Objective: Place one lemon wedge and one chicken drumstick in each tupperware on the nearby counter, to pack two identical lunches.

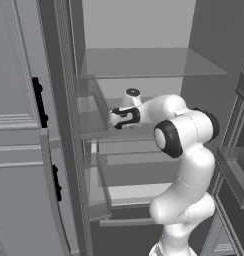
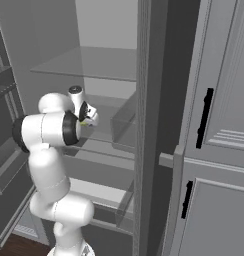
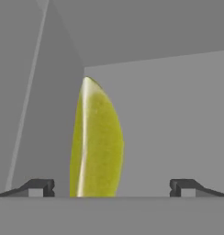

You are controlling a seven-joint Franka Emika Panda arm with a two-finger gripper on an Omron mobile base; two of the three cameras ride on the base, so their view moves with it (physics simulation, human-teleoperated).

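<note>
Lemon work was the step in hand, and it took place inside a big open fridge [image 1: 144, 65] with grey glass shelves [image 1: 154, 62]. Tall grey cabinet doors [image 1: 19, 125] with black handles [image 1: 39, 102] stood beside it. The white arm [image 1: 186, 150] reached far in over a middle shelf.

The gripper [image 3: 112, 187] had its two dark fingertips [image 3: 40, 187] spread wide apart. A yellow-green lemon wedge [image 3: 96, 144] lay between them, closer to the one on the view's left. Neither tip touched it. A speck of yellow showed at the hand in the right base view too.

By my guess the task was near its start. The wedge did not look picked up yet, so the squeeze and lift were still to come. No tupperware, drumstick or counter could be seen, so I could not say if anything was packed.

No words or labels could be read anywhere.
</note>
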